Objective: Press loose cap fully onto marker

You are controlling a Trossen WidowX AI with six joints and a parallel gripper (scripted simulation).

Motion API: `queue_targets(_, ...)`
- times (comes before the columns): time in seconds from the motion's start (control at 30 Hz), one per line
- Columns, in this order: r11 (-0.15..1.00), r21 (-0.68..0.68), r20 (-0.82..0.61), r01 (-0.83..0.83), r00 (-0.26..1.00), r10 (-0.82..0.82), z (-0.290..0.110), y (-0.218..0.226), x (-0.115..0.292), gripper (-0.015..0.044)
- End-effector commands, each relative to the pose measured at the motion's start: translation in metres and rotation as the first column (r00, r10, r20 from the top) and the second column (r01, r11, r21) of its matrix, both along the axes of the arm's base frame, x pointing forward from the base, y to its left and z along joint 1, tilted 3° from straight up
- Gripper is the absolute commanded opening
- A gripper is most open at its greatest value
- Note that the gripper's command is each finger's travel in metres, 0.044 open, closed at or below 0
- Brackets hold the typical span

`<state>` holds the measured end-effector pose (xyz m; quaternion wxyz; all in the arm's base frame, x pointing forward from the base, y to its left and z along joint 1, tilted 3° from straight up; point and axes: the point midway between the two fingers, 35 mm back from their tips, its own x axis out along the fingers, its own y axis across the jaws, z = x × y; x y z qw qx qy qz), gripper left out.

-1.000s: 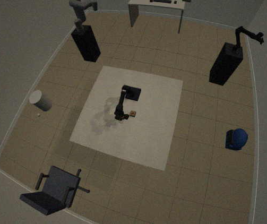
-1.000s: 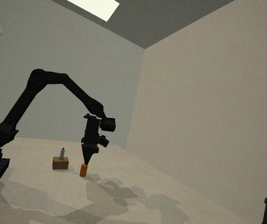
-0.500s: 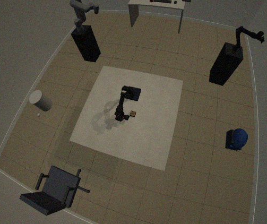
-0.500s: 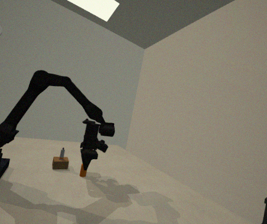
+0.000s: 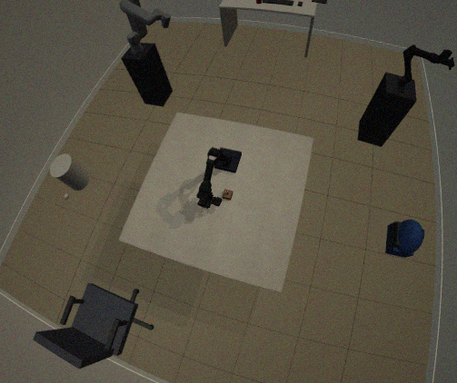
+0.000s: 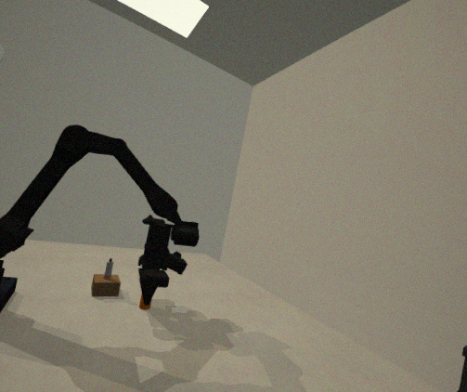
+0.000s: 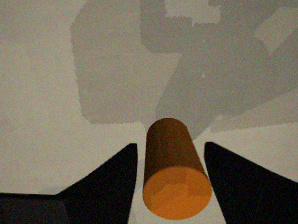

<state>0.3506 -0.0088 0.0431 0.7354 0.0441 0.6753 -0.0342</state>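
The orange cap (image 7: pixel 172 165) (image 6: pixel 142 303) stands upright on the white table. My gripper (image 7: pixel 170 149) (image 6: pixel 150 290) (image 5: pixel 209 200) points straight down over it, with one dark finger on each side of the cap. The fingers are open, and in the wrist view a narrow gap shows between the cap and each finger. The grey marker (image 6: pixel 109 267) stands upright in the brown holder block (image 6: pixel 106 285) (image 5: pixel 228 194), a short way to the left of the cap in the exterior view. The cap is hidden under the arm in the top view.
The arm's base (image 5: pixel 229 160) sits on the white table (image 5: pixel 254 236). Around the table stand two pedestals with other arms (image 5: pixel 147 73) (image 5: pixel 388 109), a chair (image 5: pixel 91 324), a grey cylinder (image 5: pixel 69 171), a blue object (image 5: pixel 405 238) and a desk (image 5: pixel 268 11).
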Motion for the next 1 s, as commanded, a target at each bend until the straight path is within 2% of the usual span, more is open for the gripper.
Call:
queue_targets(0.0, 1.000, 0.004, -0.001, 0.000, 1.000, 0.000, -0.001, 0.000, 0.000, 0.0132)
queue_targets(0.27, 1.000, 0.004, -0.001, 0.000, 1.000, 0.000, -0.001, 0.000, 0.000, 0.0078)
queue_targets(0.37, 1.000, 0.004, -0.001, 0.000, 1.000, 0.000, 0.003, 0.000, 0.000, 0.0000)
queue_targets(0.97, 1.000, 0.003, -0.001, 0.000, 1.000, 0.000, 0.057, -0.001, -0.005, 0.0000)
